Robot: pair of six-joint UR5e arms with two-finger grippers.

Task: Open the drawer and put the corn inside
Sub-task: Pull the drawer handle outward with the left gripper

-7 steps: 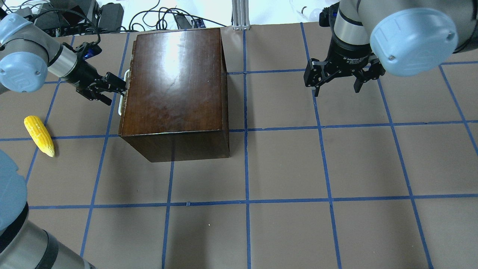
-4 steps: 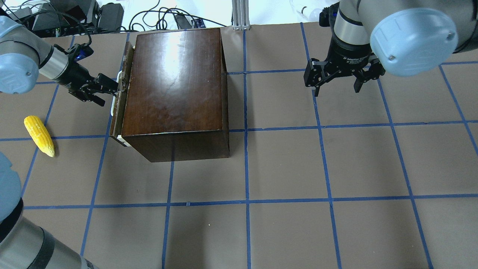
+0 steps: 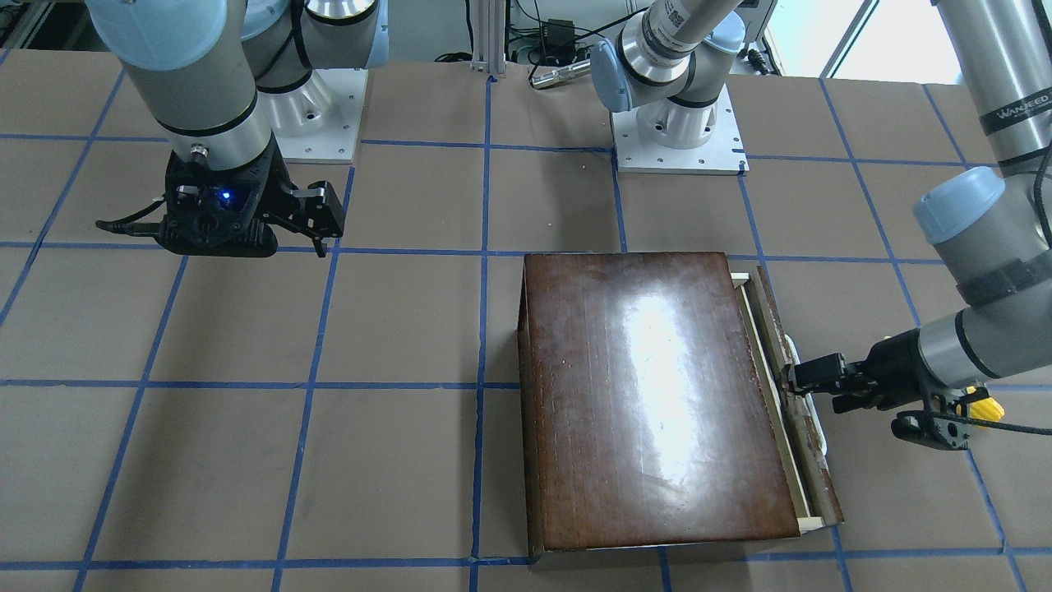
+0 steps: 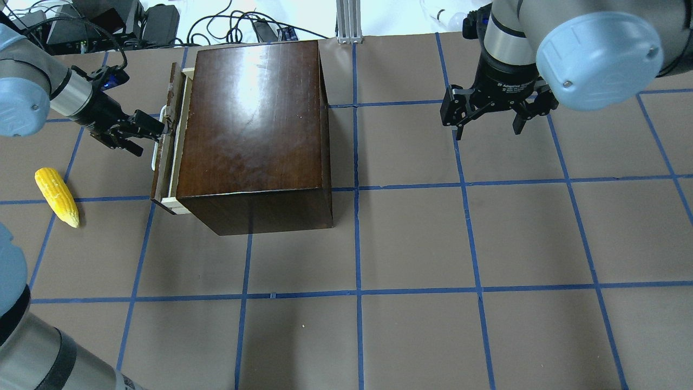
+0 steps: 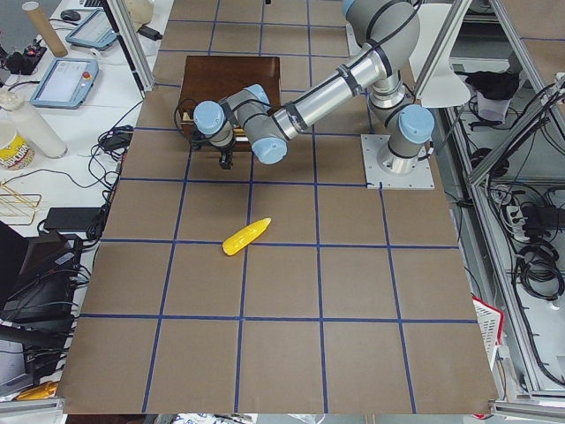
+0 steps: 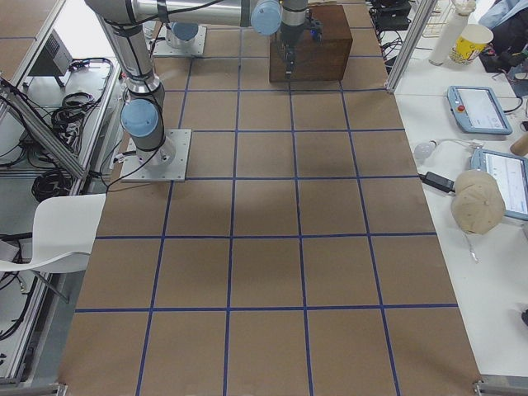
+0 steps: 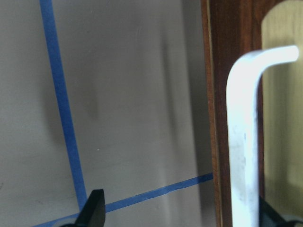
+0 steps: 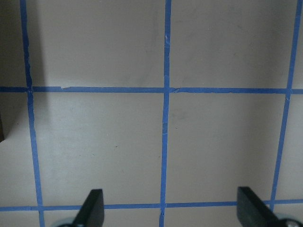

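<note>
The glossy dark-brown box point(image 4: 252, 119) stands at the table's back left. Its drawer point(image 4: 164, 157) is pulled out a little toward the left, and a thin strip of pale tray point(image 4: 178, 146) shows. My left gripper point(image 4: 152, 138) is open, with one finger hooked behind the white handle point(image 7: 244, 142) and the other finger point(image 7: 94, 208) well clear of it. The yellow corn point(image 4: 57, 196) lies on the table left of the drawer and near my left arm. My right gripper point(image 4: 488, 132) hangs open and empty over the table, far right of the box.
Blue tape lines grid the brown table point(image 4: 411, 238). Cables and equipment point(image 4: 108, 21) lie beyond the back edge, and a metal post point(image 4: 349, 21) stands behind the box. In the exterior left view the corn point(image 5: 246, 237) lies in front of the drawer's opening.
The drawer was shut and has slid out leftward, showing the pale tray edge. My left gripper has moved left with the handle. The corn and right arm have not moved.
</note>
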